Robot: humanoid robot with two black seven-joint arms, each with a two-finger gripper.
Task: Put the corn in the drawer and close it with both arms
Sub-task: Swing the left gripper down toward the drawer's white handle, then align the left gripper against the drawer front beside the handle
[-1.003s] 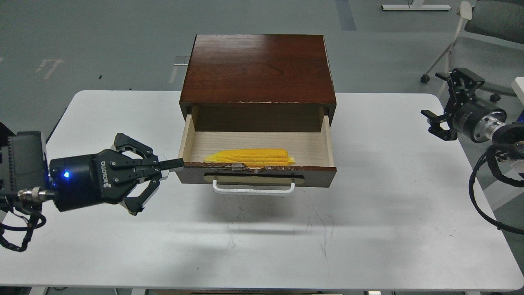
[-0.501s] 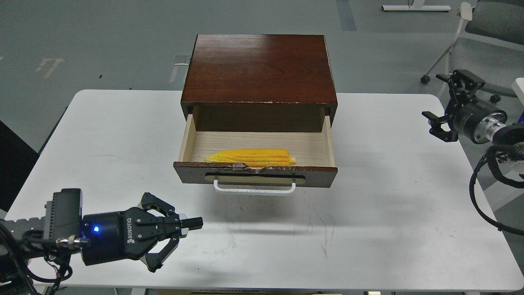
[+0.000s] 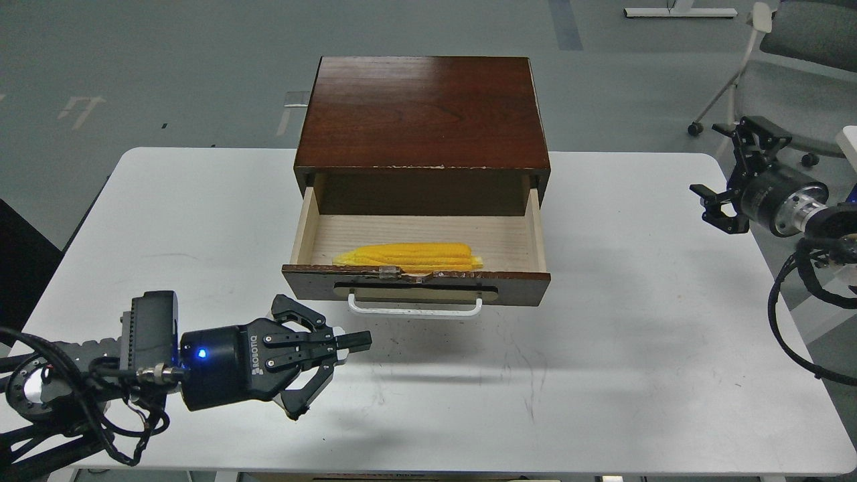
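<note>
The drawer point(image 3: 522, 289) is pulled out of the dark brown cabinet point(image 3: 422, 107), showing its pale wood floor. The yellow corn point(image 3: 408, 256) lies lengthwise inside, just behind the drawer front. The white bar handle point(image 3: 415, 311) faces me. My left gripper point(image 3: 358, 340) is shut and empty. It hovers well above the table, in front of the drawer and left of the handle, apart from it, pointing right. My right gripper point(image 3: 706, 157) is open and empty at the table's right edge, far from the drawer.
The white table point(image 3: 602, 375) carries only the cabinet. Loose black cables point(image 3: 787, 314) hang from the right arm past the table's right edge. A grey chair point(image 3: 803, 40) stands on the floor behind, at the right.
My left gripper left the drawer's front left corner, dropped toward the table's near edge, then moved right and up toward the handle. The drawer stays open. The right gripper has barely moved.
</note>
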